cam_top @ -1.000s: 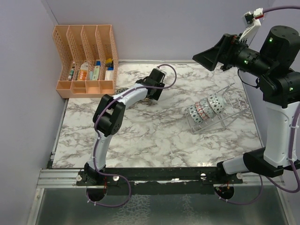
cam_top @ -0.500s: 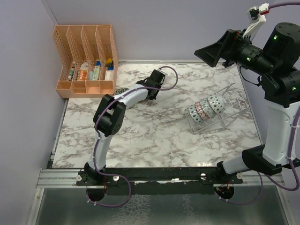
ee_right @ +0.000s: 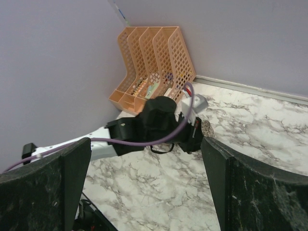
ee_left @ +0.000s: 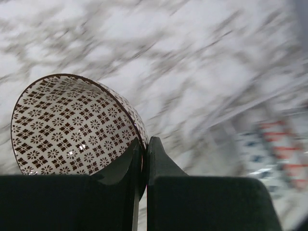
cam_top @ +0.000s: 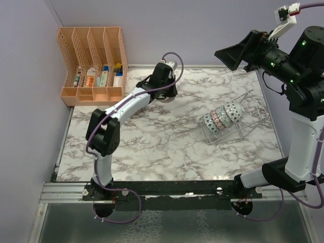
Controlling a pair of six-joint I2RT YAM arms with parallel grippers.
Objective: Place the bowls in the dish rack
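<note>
My left gripper [ee_left: 144, 144] is shut on the rim of a brown-and-white patterned bowl [ee_left: 67, 125], one finger inside and one outside. The bowl hangs tilted over the marble table. From above, the left gripper [cam_top: 166, 93] is at the back middle of the table. The right wrist view catches the same bowl [ee_right: 207, 129] at the tip of the left arm. The clear dish rack [cam_top: 248, 114] stands at the right with four patterned bowls [cam_top: 220, 117] upright in its slots. My right gripper [cam_top: 228, 53] is raised high at the back right, open and holding nothing.
A peach slotted organizer [cam_top: 93, 61] with small items stands in the back left corner, also seen as the peach organizer [ee_right: 154, 62] from the right wrist. Purple walls close the left and back sides. The left arm [cam_top: 126, 104] stretches diagonally across the table's left half.
The left jaws have closed on the bowl's rim. The left arm has lifted and swung toward the back of the table. The right gripper has drifted slightly right and up.
</note>
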